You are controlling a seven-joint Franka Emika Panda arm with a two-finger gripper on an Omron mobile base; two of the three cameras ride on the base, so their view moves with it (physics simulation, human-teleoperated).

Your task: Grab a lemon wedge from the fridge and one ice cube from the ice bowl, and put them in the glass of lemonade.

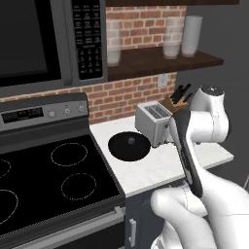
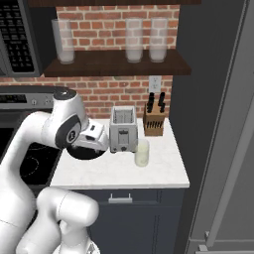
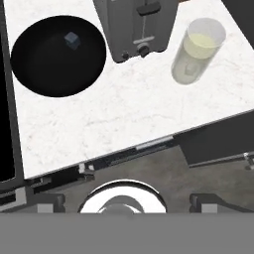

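The ice bowl (image 3: 58,55) is a wide black dish on the white counter, left of the toaster. One tiny pale ice cube (image 3: 72,40) lies in it, toward its far side. The glass of lemonade (image 3: 197,51) stands right of the toaster, set back from the counter's front edge. My gripper (image 3: 129,202) hangs high above the counter's front edge, open, with nothing between its fingertips (image 3: 48,203). From the right base view it (image 2: 95,141) sits over the bowl (image 2: 85,153), left of the glass (image 2: 142,153). The fridge (image 2: 218,124) stands shut on the right. The lemon wedge is hidden.
A silver toaster (image 2: 122,129) and a knife block (image 2: 154,121) stand at the back of the counter (image 2: 119,173). A black stove (image 1: 53,180) borders it on the left, under a microwave (image 1: 48,39). Frosted tall glasses (image 2: 134,39) line a wooden shelf above.
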